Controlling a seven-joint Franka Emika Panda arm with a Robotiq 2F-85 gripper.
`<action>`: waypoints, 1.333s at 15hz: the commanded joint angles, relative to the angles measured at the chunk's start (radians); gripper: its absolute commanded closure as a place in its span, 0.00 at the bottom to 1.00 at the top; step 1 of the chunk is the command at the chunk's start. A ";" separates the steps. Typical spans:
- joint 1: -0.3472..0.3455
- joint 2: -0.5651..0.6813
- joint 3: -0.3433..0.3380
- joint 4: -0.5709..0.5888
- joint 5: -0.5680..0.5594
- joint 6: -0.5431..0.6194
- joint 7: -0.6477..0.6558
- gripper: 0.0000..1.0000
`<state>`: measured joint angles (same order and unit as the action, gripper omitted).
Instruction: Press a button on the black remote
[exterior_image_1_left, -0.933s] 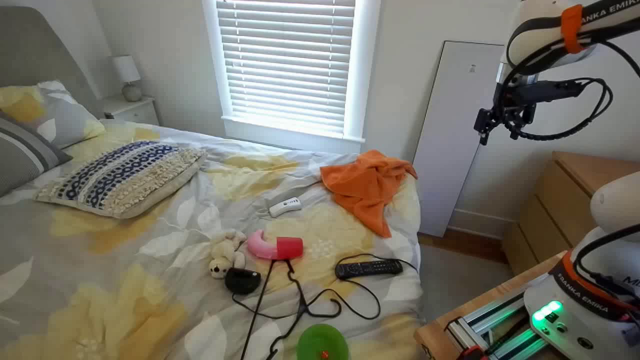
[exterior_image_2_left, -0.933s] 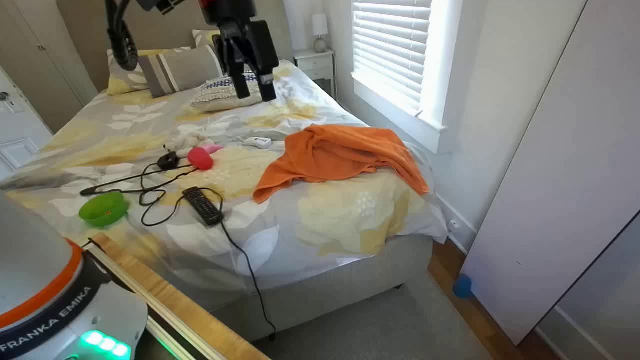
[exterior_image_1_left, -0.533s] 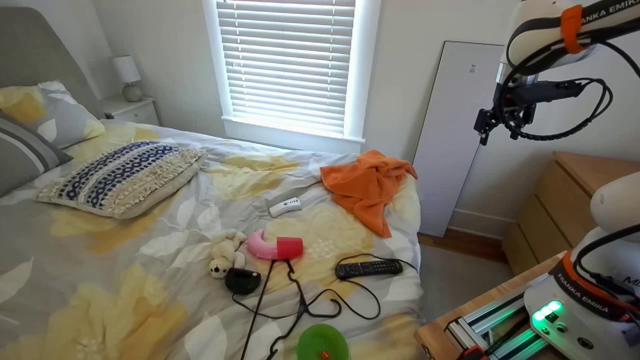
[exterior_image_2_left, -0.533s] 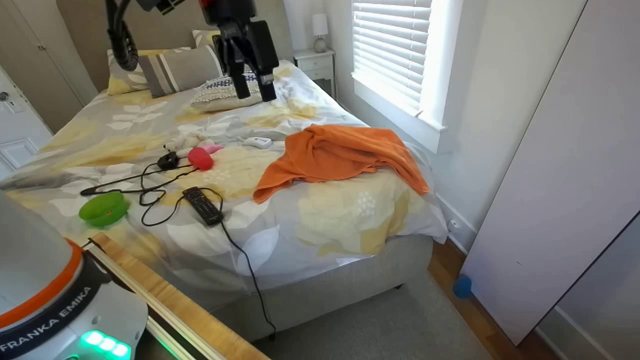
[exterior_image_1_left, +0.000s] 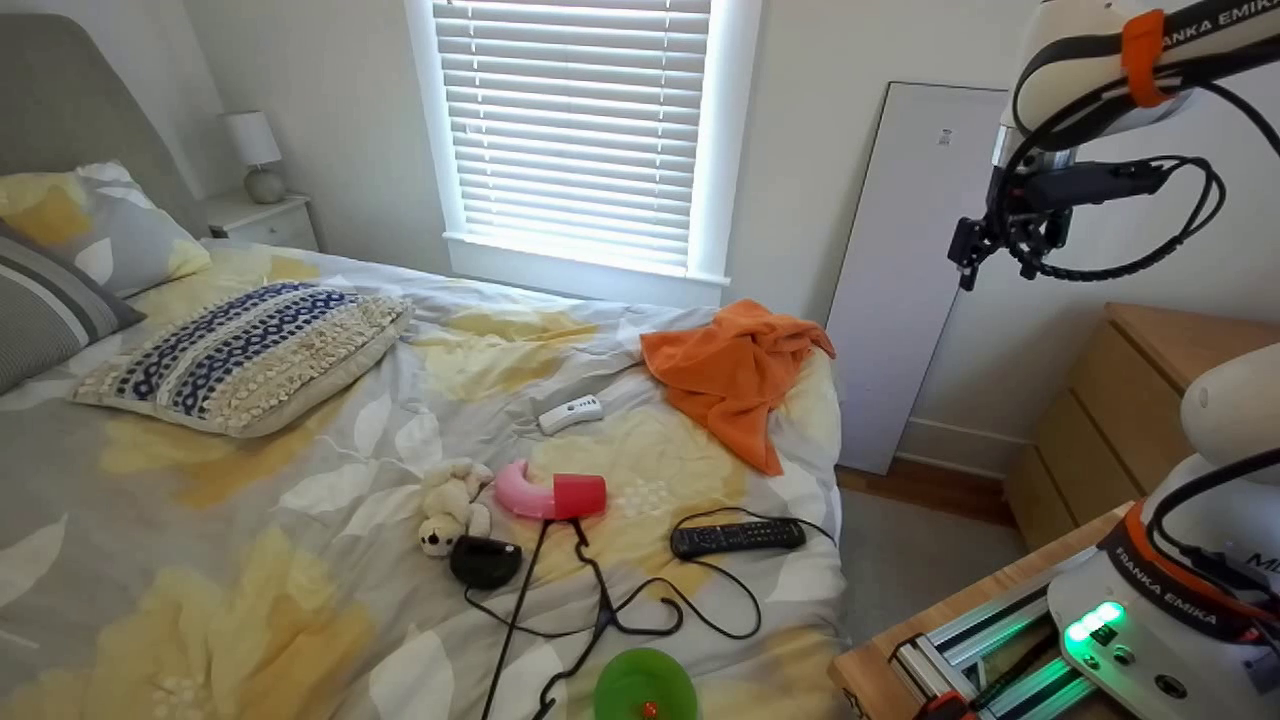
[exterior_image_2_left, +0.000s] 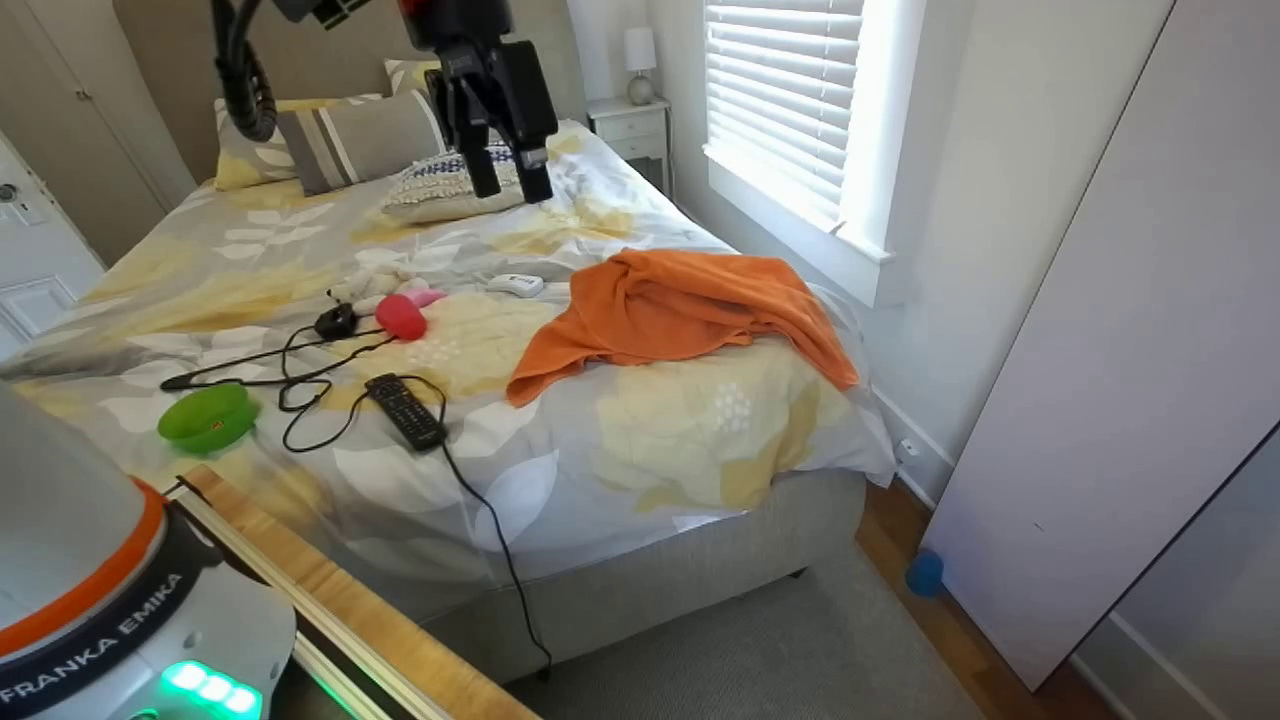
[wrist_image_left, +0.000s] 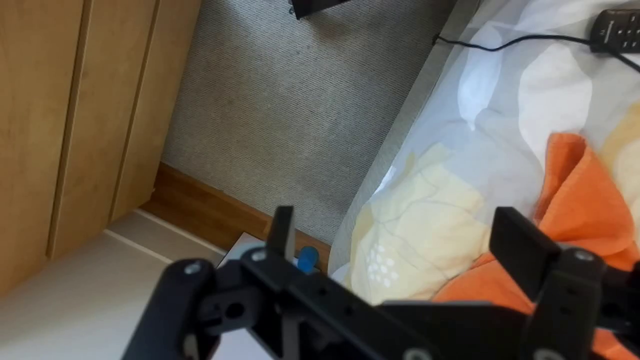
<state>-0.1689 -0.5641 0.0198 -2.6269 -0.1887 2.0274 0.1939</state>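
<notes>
The black remote (exterior_image_1_left: 738, 538) lies flat on the bed (exterior_image_1_left: 240, 500), near its edge, with its buttons facing up. It also shows in an exterior view (exterior_image_2_left: 405, 412), with a thin black cable (exterior_image_2_left: 490, 510) passing by it. In the wrist view only one end of the remote (wrist_image_left: 617, 31) shows, at the upper right edge. My gripper (exterior_image_1_left: 998, 276) is high in the air, well away from the remote; it also shows in an exterior view (exterior_image_2_left: 512, 192). In the wrist view my gripper (wrist_image_left: 395, 212) has its two fingers wide apart with nothing between them.
An orange cloth (exterior_image_1_left: 740, 375), a white remote (exterior_image_1_left: 571, 413), a pink and red object (exterior_image_1_left: 550, 492), a stuffed toy (exterior_image_1_left: 452, 505), a black hanger (exterior_image_1_left: 605, 605) and a green bowl (exterior_image_1_left: 645, 685) lie on the bed. A wooden dresser (wrist_image_left: 100, 100) stands across the carpet.
</notes>
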 joint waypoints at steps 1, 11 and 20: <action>0.011 0.000 -0.010 0.002 -0.006 -0.003 0.004 0.00; 0.159 -0.101 -0.013 -0.078 0.064 -0.014 -0.205 0.00; 0.434 -0.187 0.018 -0.115 0.244 0.026 -0.443 0.00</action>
<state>0.1861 -0.7360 0.0265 -2.7436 -0.0051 2.0273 -0.1790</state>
